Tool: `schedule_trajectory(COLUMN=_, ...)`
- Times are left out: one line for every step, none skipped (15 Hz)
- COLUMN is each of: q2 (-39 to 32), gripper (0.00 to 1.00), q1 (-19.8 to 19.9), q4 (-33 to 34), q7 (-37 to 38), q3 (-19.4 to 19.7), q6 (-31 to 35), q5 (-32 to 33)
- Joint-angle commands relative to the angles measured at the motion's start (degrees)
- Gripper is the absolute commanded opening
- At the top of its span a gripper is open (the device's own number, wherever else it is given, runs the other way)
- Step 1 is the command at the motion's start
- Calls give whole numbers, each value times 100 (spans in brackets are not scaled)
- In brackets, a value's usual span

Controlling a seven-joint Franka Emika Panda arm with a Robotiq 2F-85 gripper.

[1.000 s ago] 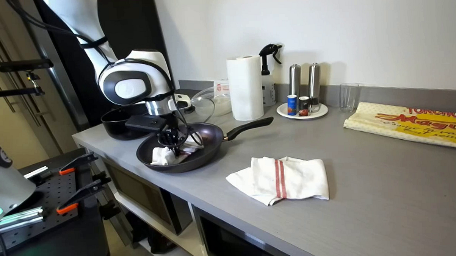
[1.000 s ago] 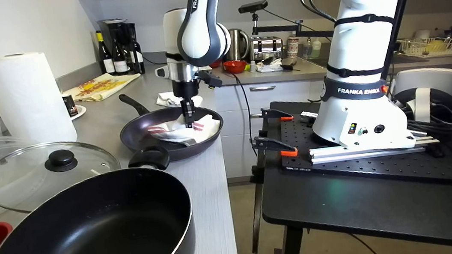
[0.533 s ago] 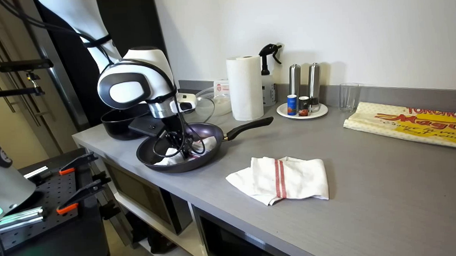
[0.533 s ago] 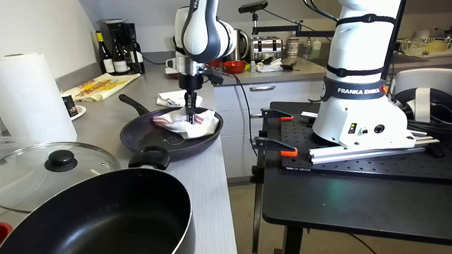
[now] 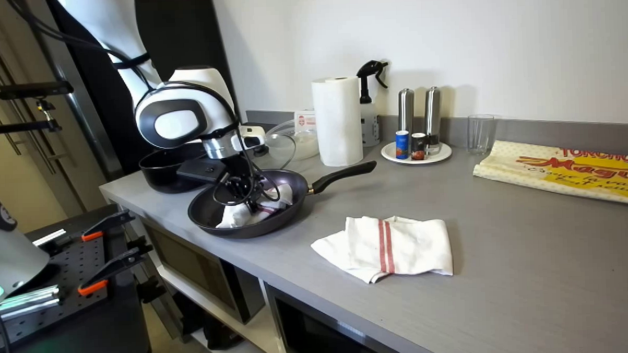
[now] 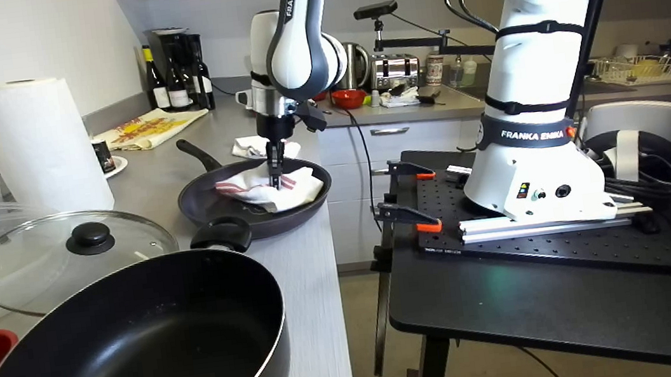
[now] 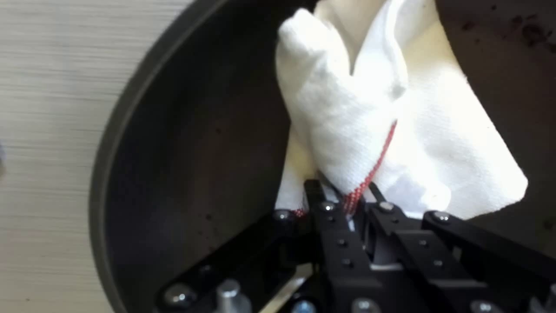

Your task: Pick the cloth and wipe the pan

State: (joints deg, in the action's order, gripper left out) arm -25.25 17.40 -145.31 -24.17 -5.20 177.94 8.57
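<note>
Your black two-fingered gripper (image 7: 343, 190) pinches the white red-striped fabric cloth (image 7: 373, 106) inside the round dark frying pan (image 7: 182, 165); press lightly and sweep its folds across the small dark specks (image 7: 533, 33).

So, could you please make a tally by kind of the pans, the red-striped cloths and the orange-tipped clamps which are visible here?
Frying pan: 1
Deep black pan: 1
Red-striped cloths: 2 (one in the frying pan, one on the counter)
Orange-tipped clamps: 2
Total: 6
</note>
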Motion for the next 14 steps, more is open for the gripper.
schedule_trajectory(q2=-18, gripper=3, q1=-799, q4=-55, q7=275, q3=332, q6=13, q5=303)
schedule_trajectory(q2=-44, gripper=3, q1=-950, q4=-37, q7=280, q3=352, q6=-4, q5=359)
schedule_trajectory(q2=-44, gripper=3, q1=-1148, q4=-28, q7=303, q3=410, q6=-31, q5=423)
schedule_trajectory(q2=-53, gripper=3, q1=-1289, q4=-15, q7=308, q3=417, q6=-65, q5=487)
schedule_trajectory(q2=-73, gripper=3, q1=-1453, q4=3, q7=334, q3=457, q6=-84, q5=550)
schedule_trajectory(q2=-85, gripper=3, q1=-1519, q4=18, q7=306, q3=416, q6=-120, q5=594)
schedule_trajectory(q2=-101, gripper=3, q1=-1594, q4=34, q7=283, q3=384, q6=-147, q5=642)
schedule_trajectory(q2=-113, gripper=3, q1=-1642, q4=46, q7=258, q3=344, q6=-171, q5=684)
schedule_trajectory(q2=-121, gripper=3, q1=-1638, q4=52, q7=208, q3=251, q6=-203, q5=717)
schedule_trajectory(q2=-142, gripper=3, q1=-1588, q4=60, q7=138, q3=122, q6=-236, q5=740)
schedule_trajectory(q2=-170, gripper=3, q1=-1581, q4=80, q7=107, q3=48, q6=-258, q5=767)
schedule_trajectory(q2=-188, gripper=3, q1=-1467, q4=91, q7=10, q3=-142, q6=-307, q5=774)
schedule_trajectory(q2=-229, gripper=3, q1=-1411, q4=110, q7=-49, q3=-260, q6=-310, q5=773)
schedule_trajectory(q2=-257, gripper=3, q1=-1354, q4=133, q7=-122, q3=-383, q6=-354, q5=766)
